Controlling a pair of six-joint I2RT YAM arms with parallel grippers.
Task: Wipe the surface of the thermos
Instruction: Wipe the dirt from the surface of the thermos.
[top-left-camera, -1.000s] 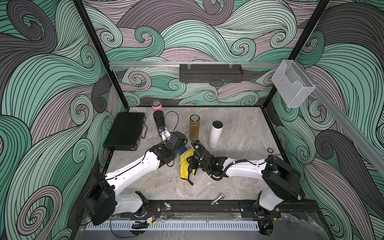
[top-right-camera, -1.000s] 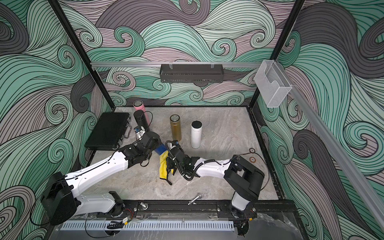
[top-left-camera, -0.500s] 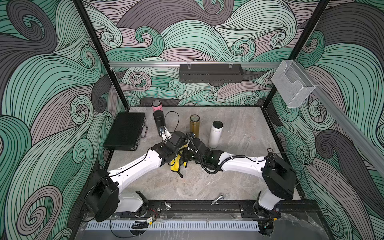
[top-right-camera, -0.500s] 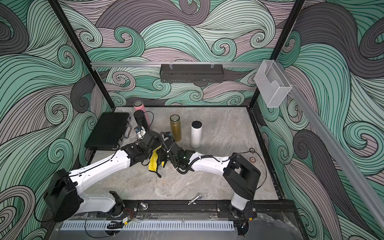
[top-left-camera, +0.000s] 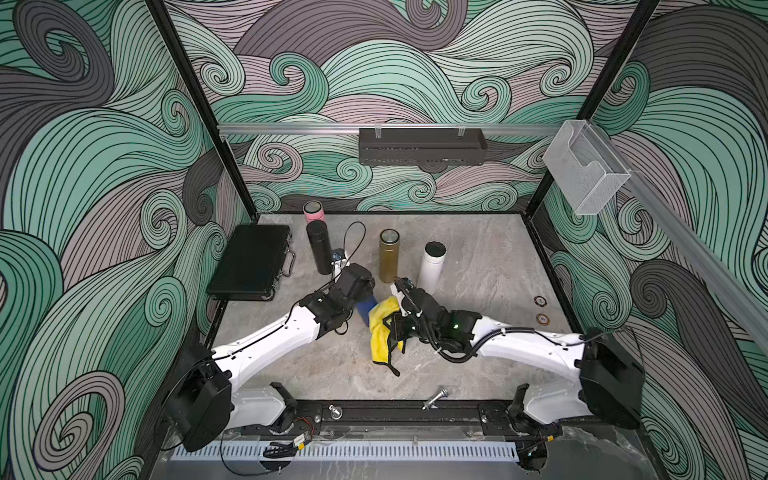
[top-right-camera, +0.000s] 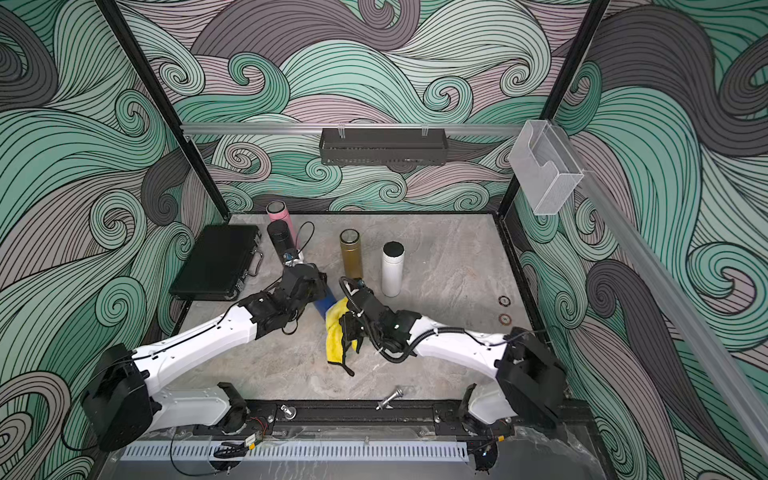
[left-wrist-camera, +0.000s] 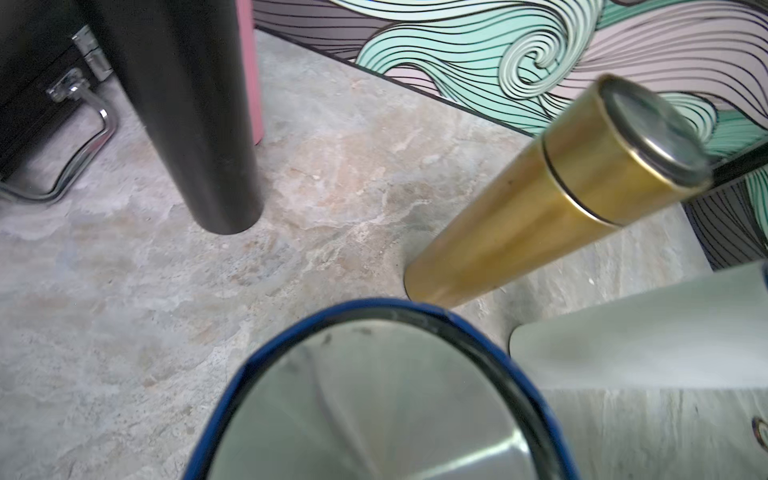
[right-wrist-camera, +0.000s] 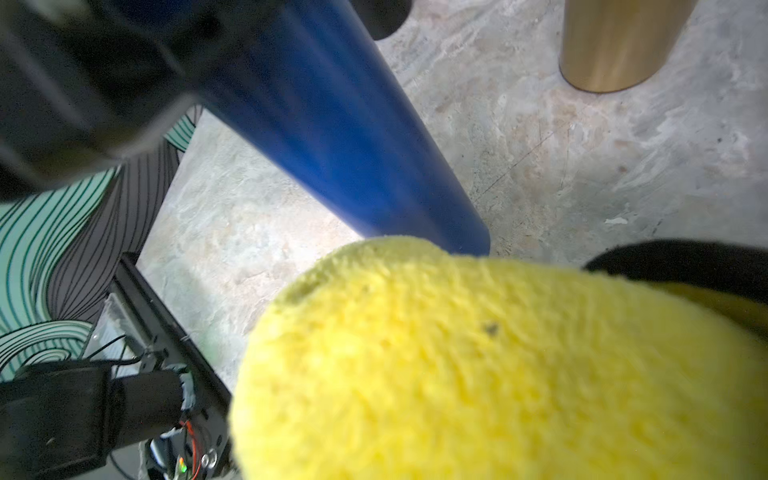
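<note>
Blue matte wall and a brushed-steel lid face are marking the thermos (right-wrist-camera: 332, 124). The left end effector (top-left-camera: 358, 291) is clamping it at the upper end, jaws closed on the body. In the left wrist view the lid face is showing close up, ringed by a dark seal and a blue rim. The thermos is pointing down toward the counter (top-left-camera: 478, 257). Whether its base is touching the surface cannot be determined, because the cloth is covering that spot.

The right end effector (top-left-camera: 395, 326) is pinching the yellow cloth (top-left-camera: 379, 328) with jaws closed. In both top views the cloth is lying against the lower blue wall and hanging to the counter.

Just behind the two wrists, a gold thermos (top-left-camera: 388, 257) and a white thermos (top-left-camera: 432, 266) are standing upright. A black thermos (top-left-camera: 319, 249) and a pink thermos (top-left-camera: 313, 211) are standing toward the back left, beside a black case (top-left-camera: 253, 262).

Open counter is extending from the cloth to the front rail (top-left-camera: 415, 409), where a bolt (top-left-camera: 434, 397) is lying. More open counter is extending right toward two small rings (top-left-camera: 539, 300) near the side wall.
</note>
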